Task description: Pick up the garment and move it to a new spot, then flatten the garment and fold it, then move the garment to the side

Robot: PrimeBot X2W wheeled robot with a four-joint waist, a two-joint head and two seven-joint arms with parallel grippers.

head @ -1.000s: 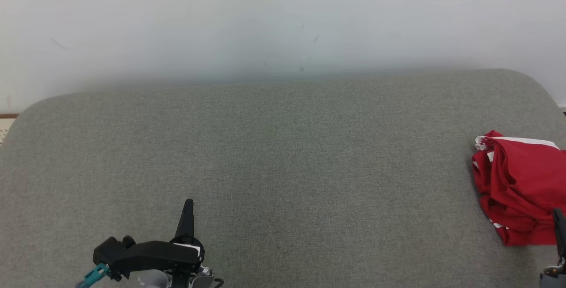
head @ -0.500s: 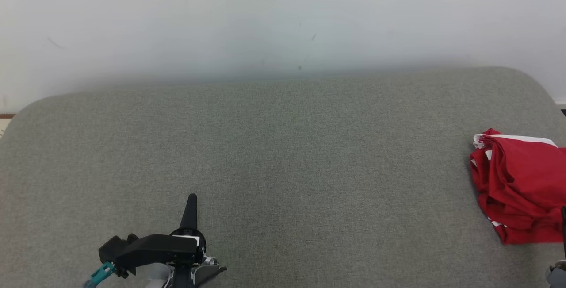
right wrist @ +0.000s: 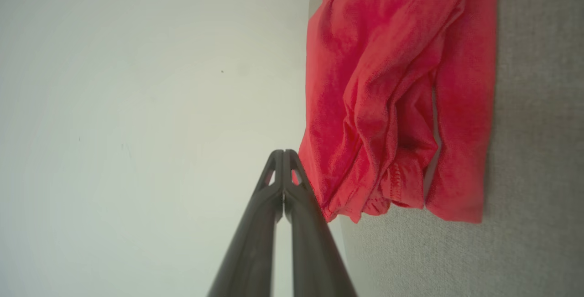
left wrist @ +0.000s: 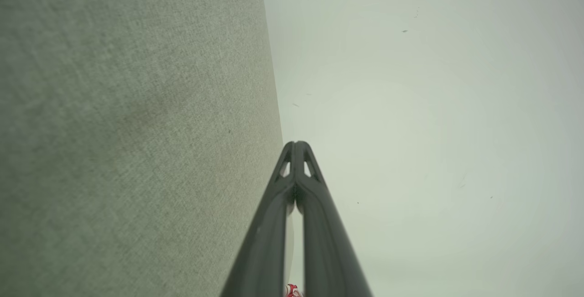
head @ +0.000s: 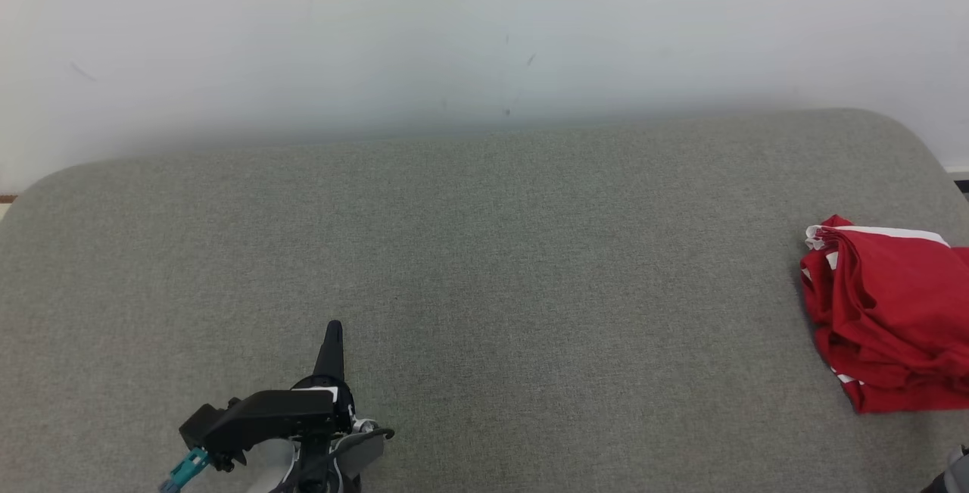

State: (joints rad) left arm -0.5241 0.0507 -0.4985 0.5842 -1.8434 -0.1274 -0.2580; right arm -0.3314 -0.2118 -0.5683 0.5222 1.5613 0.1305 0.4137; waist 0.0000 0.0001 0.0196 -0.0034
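Observation:
The garment (head: 886, 311) is red with white trim and lies bunched in folds at the right end of the grey cushion (head: 484, 266). In the right wrist view the garment (right wrist: 388, 105) lies just beside my right gripper (right wrist: 283, 153), which is shut on nothing and not touching the cloth. My left gripper (head: 334, 326) is at the lower left, far from the garment, with its fingers pressed together and pointing up. The left wrist view shows the same left gripper (left wrist: 296, 143) shut and empty above the cushion.
A pale wall (head: 484, 39) runs behind the cushion's far edge. The cushion's corners are rounded at the far left and far right. A grey part of the right arm (head: 957, 472) pokes in at the lower right corner.
The camera has shifted slightly. My left gripper has moved a little forward over the cushion. The right gripper's finger has dropped out of the head view at the lower right. The garment lies as before.

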